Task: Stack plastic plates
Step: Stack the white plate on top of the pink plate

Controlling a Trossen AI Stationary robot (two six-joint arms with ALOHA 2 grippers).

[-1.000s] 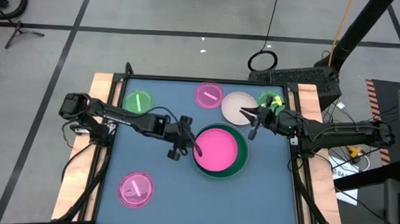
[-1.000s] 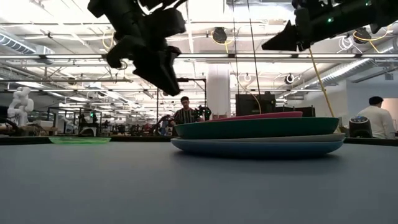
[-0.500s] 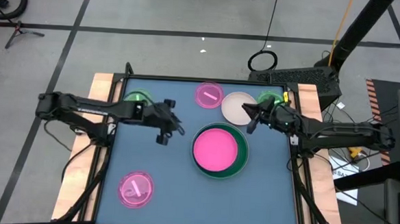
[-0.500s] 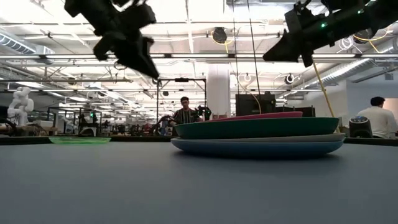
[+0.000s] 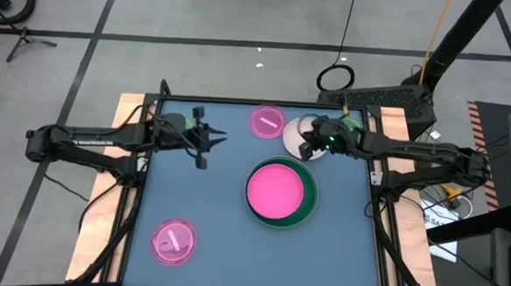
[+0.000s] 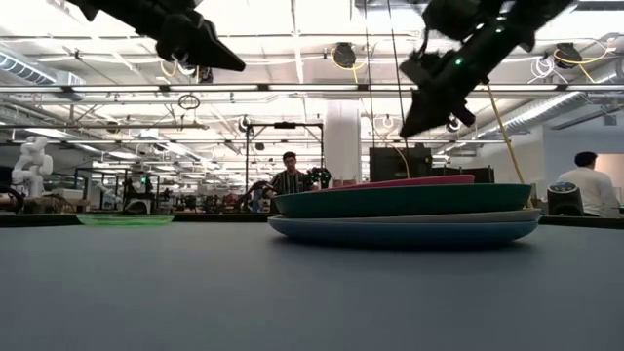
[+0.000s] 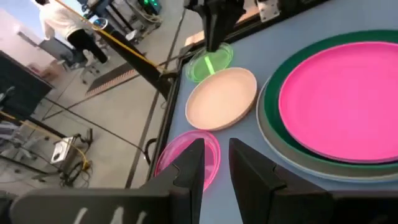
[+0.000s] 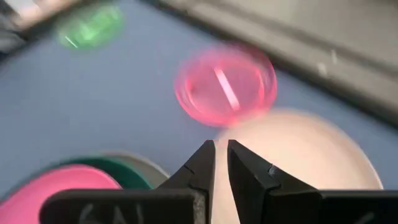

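Leftmost, near corner: small pink plate [image 5: 173, 242], alone. Far left: left gripper [image 5: 205, 140], raised off the table [image 5: 208, 219], fingers [image 7: 189, 163] parted only narrowly, holding nothing. Centre: stack [image 5: 281, 192] with pink plate [image 5: 276, 189] on top, dark green [image 6: 405, 200] under it, blue [image 6: 405, 231] lowest. Far centre: second small pink plate [image 5: 266, 122]. Just right of it: cream plate [image 5: 298, 132], with right gripper [image 5: 307, 144] above its middle, fingers [image 8: 202, 163] nearly together, empty. Far right: small green plate [image 7: 210, 62], beside the cream one.
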